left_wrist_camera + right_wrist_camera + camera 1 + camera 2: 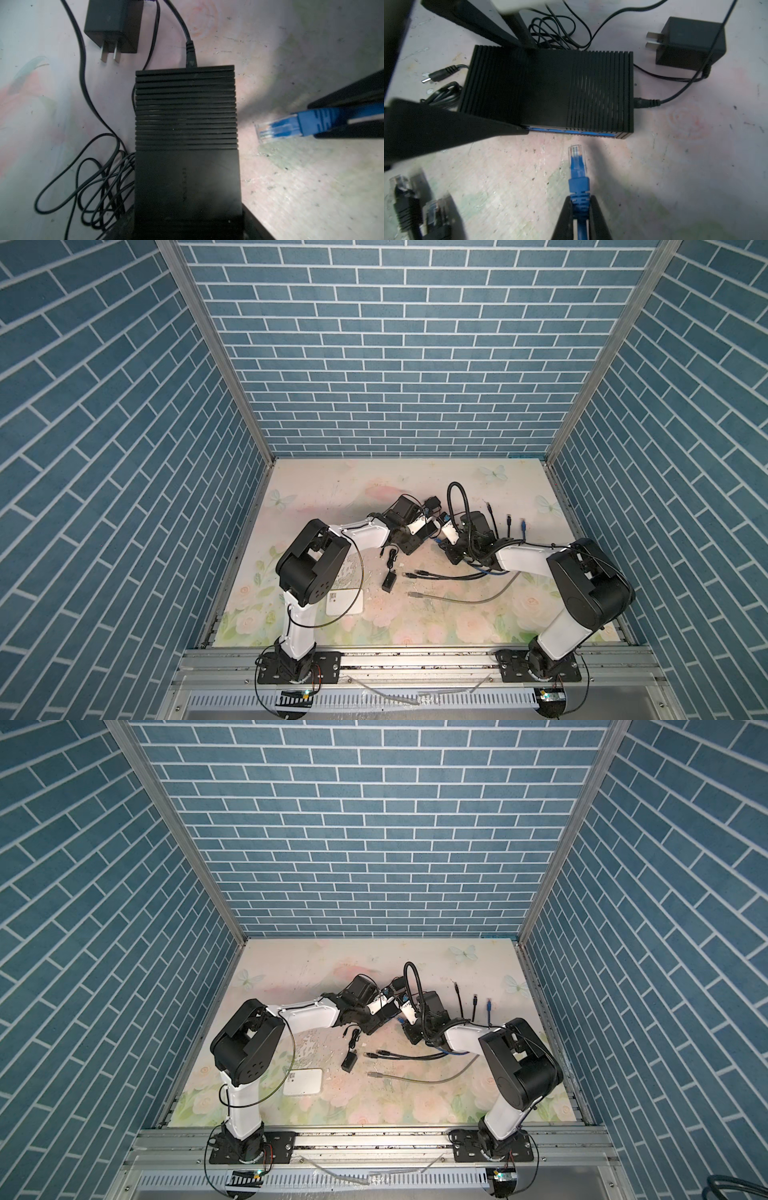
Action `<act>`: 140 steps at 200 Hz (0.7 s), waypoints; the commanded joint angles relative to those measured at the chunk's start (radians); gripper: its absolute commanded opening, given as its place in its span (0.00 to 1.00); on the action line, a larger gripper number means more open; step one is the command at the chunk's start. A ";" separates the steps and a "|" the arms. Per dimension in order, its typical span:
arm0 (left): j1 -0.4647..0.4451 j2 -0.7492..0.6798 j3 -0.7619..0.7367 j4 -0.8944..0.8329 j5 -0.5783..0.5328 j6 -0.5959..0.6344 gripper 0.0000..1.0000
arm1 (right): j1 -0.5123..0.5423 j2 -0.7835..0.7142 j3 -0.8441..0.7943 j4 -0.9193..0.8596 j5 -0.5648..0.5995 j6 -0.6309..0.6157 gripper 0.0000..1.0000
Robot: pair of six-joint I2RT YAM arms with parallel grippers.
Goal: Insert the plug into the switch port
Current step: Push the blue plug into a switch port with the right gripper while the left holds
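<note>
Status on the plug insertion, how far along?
Done: right fingers are clamped on the boot of the blue Ethernet plug, which is aimed at the switch port face. In hand: left fingers straddle the switch, apparently to brace it; I can't tell if they're clamped. Left: the plug tip sits short of the ports, so close the gap and push it in.

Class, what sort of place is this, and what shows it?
Probably a robot test cell: two white-and-black robot arms bolted to an aluminium rail, blue brick-print wall panels, a flower-print tabletop.
</note>
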 commanded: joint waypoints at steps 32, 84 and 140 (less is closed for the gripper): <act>0.015 0.029 0.018 -0.089 0.074 -0.055 0.60 | 0.007 0.020 0.024 0.041 0.067 0.040 0.00; 0.014 0.038 0.023 -0.087 0.088 -0.082 0.59 | 0.008 0.038 0.032 0.069 0.049 0.047 0.00; 0.015 0.035 0.012 -0.083 0.102 -0.090 0.58 | 0.008 0.057 0.043 0.106 0.043 0.066 0.00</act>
